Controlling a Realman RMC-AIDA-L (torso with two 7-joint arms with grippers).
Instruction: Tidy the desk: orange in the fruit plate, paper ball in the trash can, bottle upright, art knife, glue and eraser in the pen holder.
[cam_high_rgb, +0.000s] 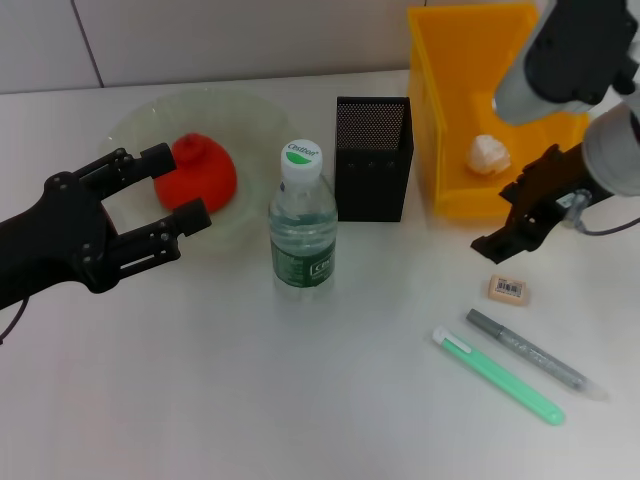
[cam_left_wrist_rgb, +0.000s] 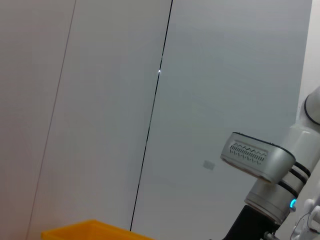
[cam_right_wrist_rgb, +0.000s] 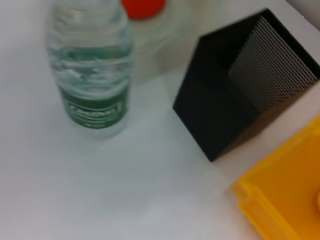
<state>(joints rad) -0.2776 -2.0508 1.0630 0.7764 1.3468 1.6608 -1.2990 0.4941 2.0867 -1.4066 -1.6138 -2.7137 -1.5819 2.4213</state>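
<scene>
Open bench lies around the small beige eraser (cam_high_rgb: 508, 289); the black mesh pen holder (cam_high_rgb: 373, 158) stands close to the yellow plastic trash can (cam_high_rgb: 478, 104).

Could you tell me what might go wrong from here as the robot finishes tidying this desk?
1. The eraser is small and lies flat on the desk, so the right gripper just above it may pinch poorly or nudge it away.
2. The bottle stands upright close beside the pen holder; an arm carrying items there could tip it.
3. The open left gripper hangs by the orange in the fruit plate and might drag it out.
</scene>
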